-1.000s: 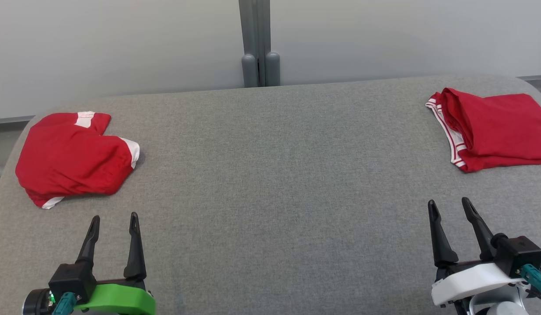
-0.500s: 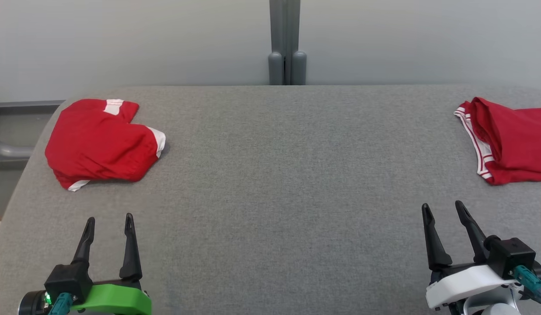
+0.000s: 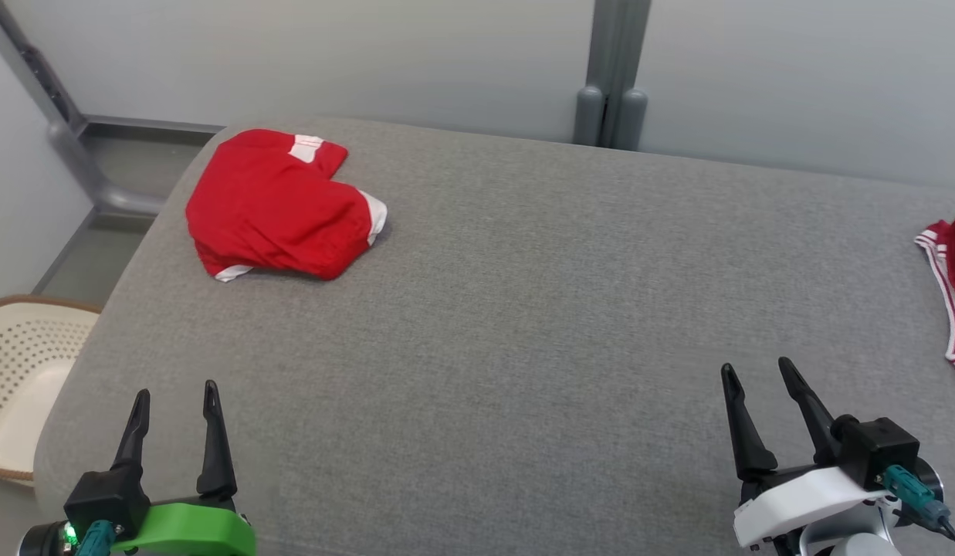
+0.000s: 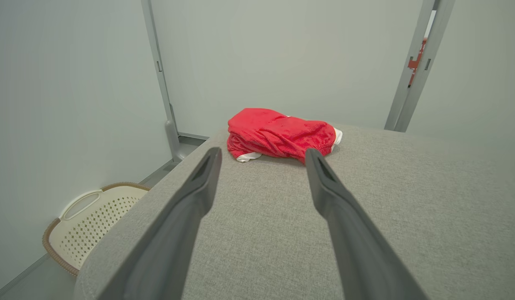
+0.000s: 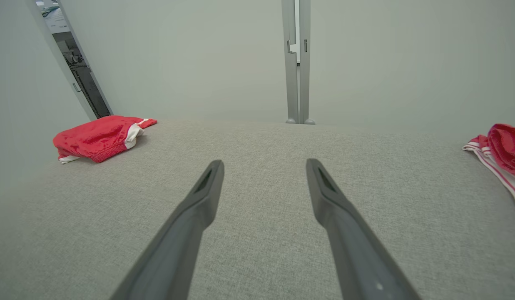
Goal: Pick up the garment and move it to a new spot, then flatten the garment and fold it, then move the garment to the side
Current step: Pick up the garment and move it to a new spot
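A red garment with white trim (image 3: 280, 207) lies bunched at the far left of the grey padded table (image 3: 539, 309); the left wrist view has this garment (image 4: 278, 133) straight ahead, beyond the fingers. My left gripper (image 3: 176, 398) hovers open and empty near the table's front left edge, well short of it. My right gripper (image 3: 757, 373) is open and empty at the front right. The right wrist view holds the same garment (image 5: 99, 137) far off to the left.
A second red garment with white stripes (image 3: 952, 286) lies at the right edge, cut off by the frame. A cream perforated laundry basket (image 3: 18, 371) stands on the floor left of the table. A grey post (image 3: 612, 77) rises behind the table.
The head camera has swung left: the whole scene has shifted right, bringing the basket and left wall into view. Both grippers stay open and the garments lie as before.
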Available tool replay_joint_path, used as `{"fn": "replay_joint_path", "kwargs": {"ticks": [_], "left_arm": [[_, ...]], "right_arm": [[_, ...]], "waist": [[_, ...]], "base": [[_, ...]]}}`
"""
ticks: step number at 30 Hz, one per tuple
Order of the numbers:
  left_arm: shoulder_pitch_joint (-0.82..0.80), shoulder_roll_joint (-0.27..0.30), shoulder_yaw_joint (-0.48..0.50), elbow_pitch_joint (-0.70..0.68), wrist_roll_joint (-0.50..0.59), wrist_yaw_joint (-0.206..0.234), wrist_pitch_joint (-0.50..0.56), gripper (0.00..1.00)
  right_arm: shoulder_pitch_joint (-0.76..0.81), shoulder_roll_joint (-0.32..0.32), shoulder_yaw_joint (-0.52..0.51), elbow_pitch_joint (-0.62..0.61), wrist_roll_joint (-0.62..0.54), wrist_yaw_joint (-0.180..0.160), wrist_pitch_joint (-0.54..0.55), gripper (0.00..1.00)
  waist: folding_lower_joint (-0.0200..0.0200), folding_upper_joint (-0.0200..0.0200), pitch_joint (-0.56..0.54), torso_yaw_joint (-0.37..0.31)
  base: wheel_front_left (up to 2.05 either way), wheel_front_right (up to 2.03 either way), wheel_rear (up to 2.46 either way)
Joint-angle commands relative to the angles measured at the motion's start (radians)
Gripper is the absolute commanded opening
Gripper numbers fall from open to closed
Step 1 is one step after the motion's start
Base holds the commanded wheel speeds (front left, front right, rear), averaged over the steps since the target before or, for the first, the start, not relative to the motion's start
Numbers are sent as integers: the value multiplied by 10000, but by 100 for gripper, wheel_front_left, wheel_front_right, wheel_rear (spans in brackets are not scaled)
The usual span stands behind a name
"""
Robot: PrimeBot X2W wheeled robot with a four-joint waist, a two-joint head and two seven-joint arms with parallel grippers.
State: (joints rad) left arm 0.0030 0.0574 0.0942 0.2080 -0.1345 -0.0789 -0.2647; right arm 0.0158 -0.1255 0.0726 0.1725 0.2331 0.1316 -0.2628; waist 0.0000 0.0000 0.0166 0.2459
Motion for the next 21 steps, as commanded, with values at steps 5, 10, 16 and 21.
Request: {"fn": "replay_joint_path", "kwargs": {"ticks": [5, 10, 16, 21], "left_arm": [[140, 68, 130, -51, -90, 102, 10, 100], [257, 75, 283, -103, -169, 197, 10, 100], [319, 85, 374, -158, -182, 205, 10, 100], [380, 76, 460, -155, -204, 205, 10, 100]], "right_arm": [[-217, -16, 144, 52, 53, -19, -26, 100], [-304, -43, 288, 94, 82, -19, -26, 100], [-317, -66, 411, 135, 96, -19, -26, 100], [-363, -77, 505, 117, 62, -19, -26, 100]], "waist": [[0, 0, 202, 1125], [0, 0, 273, 1569], [0, 0, 333, 2029], [0, 0, 347, 2214]], "base": [[0, 0, 0], [0, 0, 0], [0, 0, 0], [0, 0, 0]]}}
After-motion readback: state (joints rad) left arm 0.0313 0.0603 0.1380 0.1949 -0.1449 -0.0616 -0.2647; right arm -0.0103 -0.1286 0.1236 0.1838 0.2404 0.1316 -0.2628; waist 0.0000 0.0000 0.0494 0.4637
